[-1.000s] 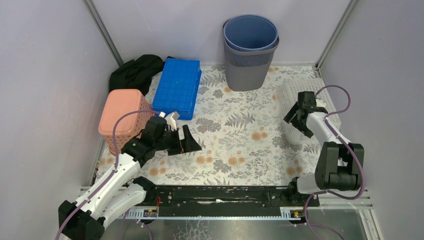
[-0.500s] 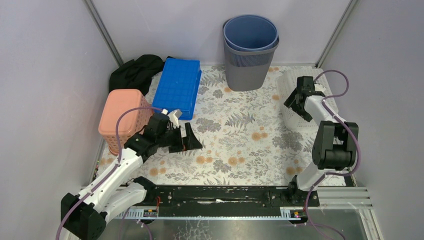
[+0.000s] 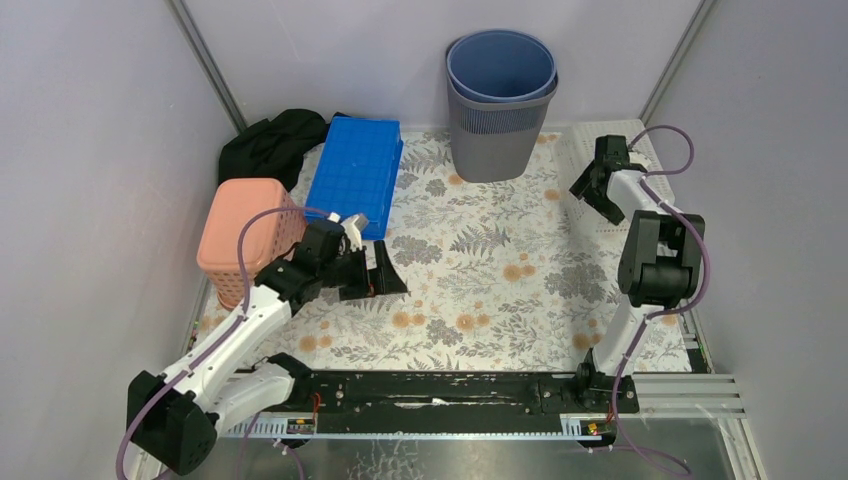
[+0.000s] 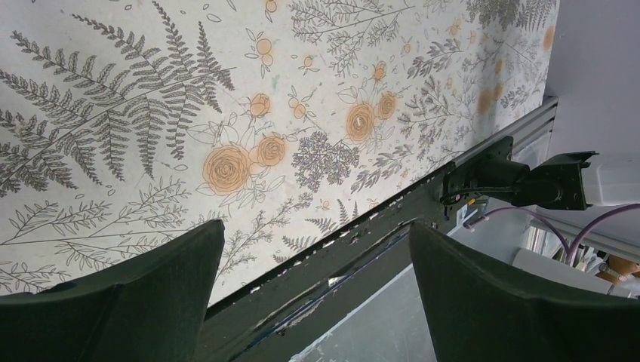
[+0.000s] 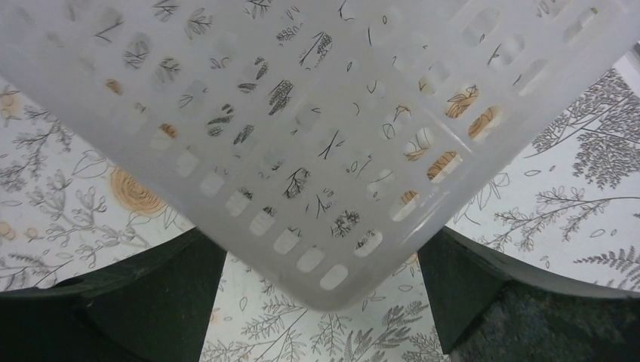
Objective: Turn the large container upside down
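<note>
The large container, a white translucent perforated basket, lies on the floral table at the far right. My right gripper stands open over it near its near end. In the right wrist view a rounded corner of the basket reaches in between the spread fingers of the right gripper, and neither finger visibly presses on it. My left gripper hovers open and empty at centre left. In its wrist view the left gripper has only the table and the front rail between its fingers.
A blue crate lies bottom up at the back left, next to a black cloth. A pink basket stands by the left arm. A grey bin with a blue bin nested inside stands at the back. A black rail runs along the front.
The right gripper has moved toward the far wall along with the white basket, and its arm has folded upright. The left gripper has shifted slightly. Both grippers stayed open.
</note>
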Action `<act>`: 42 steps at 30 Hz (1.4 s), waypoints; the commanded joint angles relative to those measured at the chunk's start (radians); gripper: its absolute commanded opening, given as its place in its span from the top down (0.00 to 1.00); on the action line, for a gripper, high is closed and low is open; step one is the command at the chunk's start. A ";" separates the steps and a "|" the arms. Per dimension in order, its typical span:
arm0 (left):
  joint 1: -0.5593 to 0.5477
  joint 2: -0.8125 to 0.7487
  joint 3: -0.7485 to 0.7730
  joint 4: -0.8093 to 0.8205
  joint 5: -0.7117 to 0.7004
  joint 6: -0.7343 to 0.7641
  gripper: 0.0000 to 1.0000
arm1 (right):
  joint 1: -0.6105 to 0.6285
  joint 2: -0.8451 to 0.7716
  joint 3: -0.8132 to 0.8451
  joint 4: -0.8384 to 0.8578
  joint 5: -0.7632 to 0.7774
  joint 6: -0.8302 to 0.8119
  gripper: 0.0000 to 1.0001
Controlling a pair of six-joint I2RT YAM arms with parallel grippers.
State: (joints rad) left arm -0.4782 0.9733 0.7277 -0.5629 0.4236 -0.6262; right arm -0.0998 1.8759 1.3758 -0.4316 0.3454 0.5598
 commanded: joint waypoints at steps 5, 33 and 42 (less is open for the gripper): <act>-0.007 0.062 0.085 0.013 -0.021 0.033 0.00 | -0.012 0.095 0.125 0.009 -0.066 0.038 0.01; -0.005 -0.006 0.093 0.051 -0.021 -0.059 0.00 | -0.009 -0.811 -0.376 -0.026 -0.690 0.041 0.00; -0.005 -0.228 0.018 0.000 -0.019 -0.128 0.00 | -0.005 -1.045 -0.380 -0.262 -0.835 -0.024 0.01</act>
State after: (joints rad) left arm -0.4782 0.8265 0.7719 -0.5602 0.3935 -0.7116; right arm -0.1093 0.8955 0.9649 -0.5842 -0.3779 0.5762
